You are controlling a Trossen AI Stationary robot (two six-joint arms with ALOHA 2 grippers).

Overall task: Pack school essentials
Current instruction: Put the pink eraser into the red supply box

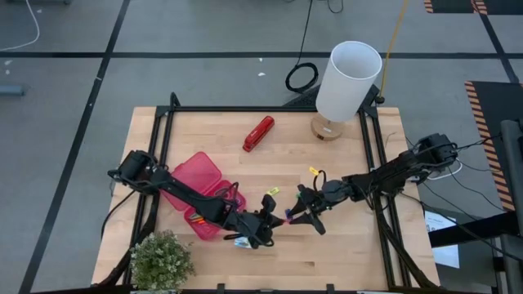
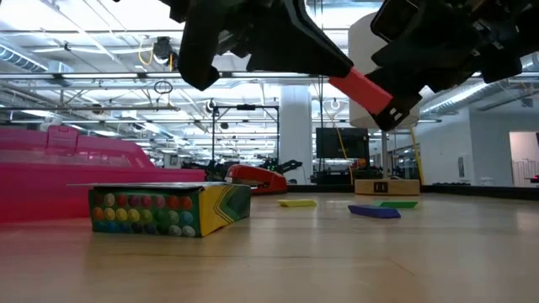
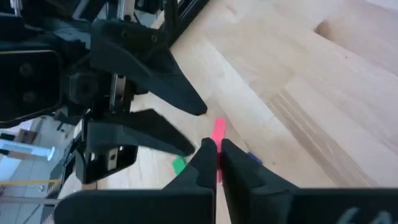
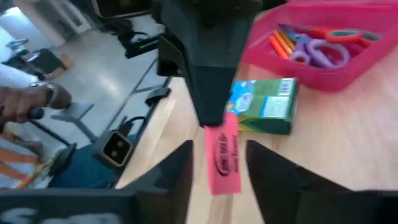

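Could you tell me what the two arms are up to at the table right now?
The two arms meet over the middle of the table. The left gripper is shut on a pink eraser, held just in front of the right gripper, whose fingers stand open on either side of it, so it looks like a handover. The pink case already holds scissors and pens. The crayon box and a few small erasers lie on the table. The red stapler sits apart.
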